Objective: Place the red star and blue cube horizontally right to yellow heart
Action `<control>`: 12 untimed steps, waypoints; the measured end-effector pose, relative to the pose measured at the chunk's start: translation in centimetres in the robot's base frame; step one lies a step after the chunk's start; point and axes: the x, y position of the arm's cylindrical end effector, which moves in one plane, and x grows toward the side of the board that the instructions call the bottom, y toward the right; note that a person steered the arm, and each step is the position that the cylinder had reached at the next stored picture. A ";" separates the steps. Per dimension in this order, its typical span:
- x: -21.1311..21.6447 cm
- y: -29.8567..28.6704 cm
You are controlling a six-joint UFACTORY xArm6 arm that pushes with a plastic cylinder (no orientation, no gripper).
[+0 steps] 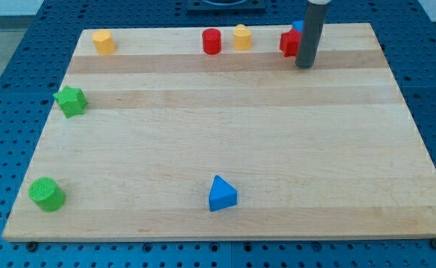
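Tip [304, 65] gripping nothing, in front of red star [288, 42] and blue cube [298, 27], right of yellow heart [241, 36], presumably lining them up.

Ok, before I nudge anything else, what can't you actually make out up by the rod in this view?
- Red block: my rod covers its right side, so its star shape is unconfirmed.
- Blue block: only a sliver shows behind the rod; shape unreadable.
- My tip: whether it touches the red block is unclear.
- Yellow block beside the red cylinder: too small to confirm a heart.
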 end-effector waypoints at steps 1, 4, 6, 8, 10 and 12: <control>-0.6 -2.6; -2.7 -7.5; -0.5 0.4; -3.4 0.1; -5.4 -2.7; -5.0 0.0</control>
